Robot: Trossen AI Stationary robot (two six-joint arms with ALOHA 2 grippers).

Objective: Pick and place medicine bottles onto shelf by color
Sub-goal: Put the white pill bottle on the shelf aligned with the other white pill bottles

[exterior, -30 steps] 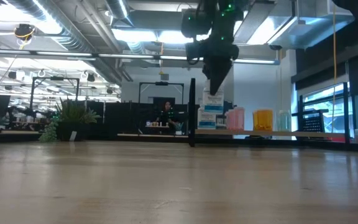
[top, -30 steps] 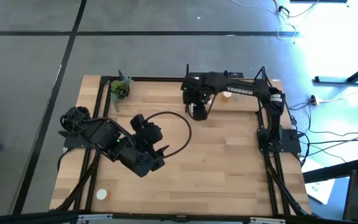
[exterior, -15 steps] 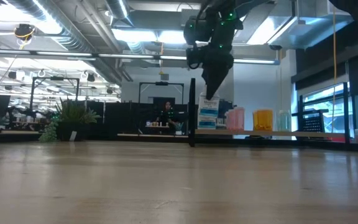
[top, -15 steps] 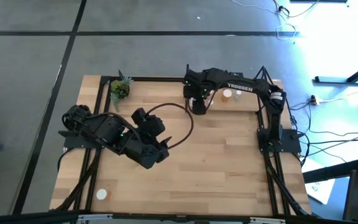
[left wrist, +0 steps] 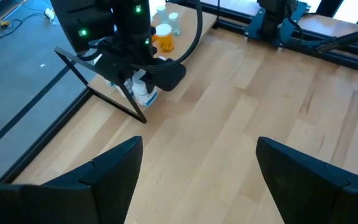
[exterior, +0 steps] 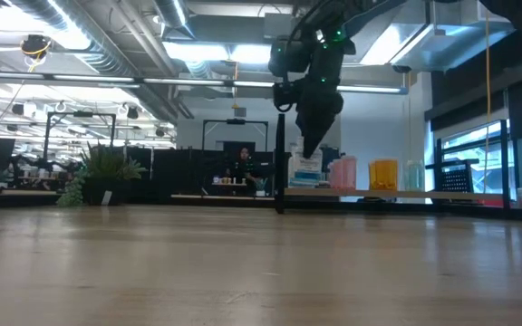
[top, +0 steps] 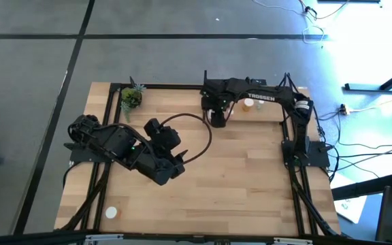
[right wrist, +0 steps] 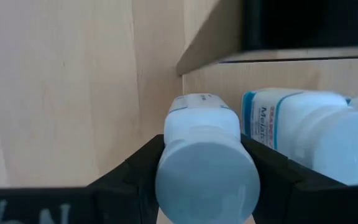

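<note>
- The table is mostly bare wood, with a plant at its far left corner and one stray bottle near the front left edge.
- The shelf runs along the far edge; an orange bottle and pale ones stand on it.
- Over the last second the left arm has swung inward and up the table, while the right arm has drawn a little nearer the shelf's left end and sunk slightly. I judge a placement is close.
- The right arm reaches in from its base, elbow folded, wrist pointing down at the shelf's left end.
- The right gripper clasps a white bottle between its fingers, cap toward the wrist, just beside another white bottle already standing there.
- The left gripper hovers mid-table, fingers spread and holding nothing, aimed toward the shelf.
</note>
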